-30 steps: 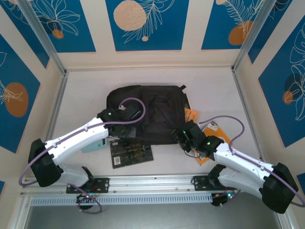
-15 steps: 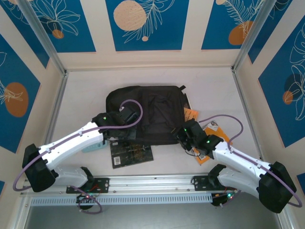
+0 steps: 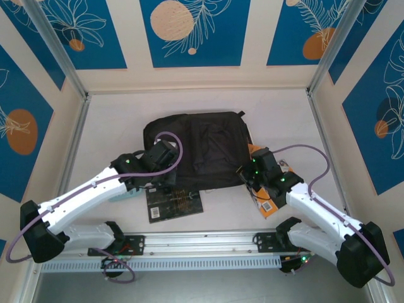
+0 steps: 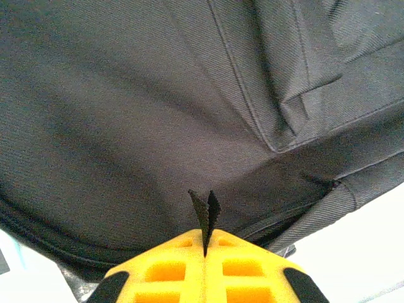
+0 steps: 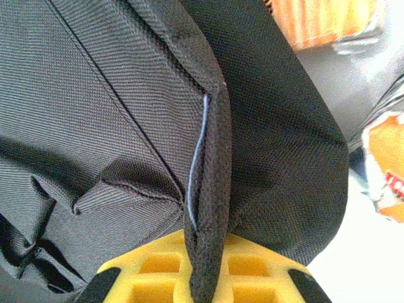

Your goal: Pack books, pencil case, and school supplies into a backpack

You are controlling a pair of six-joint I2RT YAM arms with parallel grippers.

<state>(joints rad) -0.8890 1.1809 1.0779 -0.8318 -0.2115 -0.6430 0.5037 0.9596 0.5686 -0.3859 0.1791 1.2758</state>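
The black backpack (image 3: 196, 146) lies flat in the middle of the table. My left gripper (image 3: 165, 169) is at its near left edge, shut with nothing between the yellow fingers (image 4: 170, 265). My right gripper (image 3: 247, 174) is at the near right corner, shut on a thick padded fold of the backpack's edge (image 5: 211, 189). A black book with gold patterning (image 3: 175, 202) lies in front of the backpack. Orange books (image 3: 273, 201) lie under my right arm, and one shows beside the fabric (image 5: 328, 22). A pale teal piece (image 3: 124, 195) peeks out beneath my left arm.
The metal rail (image 3: 202, 243) runs along the near edge between the arm bases. Walls enclose the table at the back and on both sides. Bare tabletop (image 3: 113, 126) lies left of the backpack and behind it.
My right gripper has closed on the backpack's edge and moved a little up and right. My left arm has drawn slightly towards the near edge, its gripper still shut and empty. The backpack has shifted slightly.
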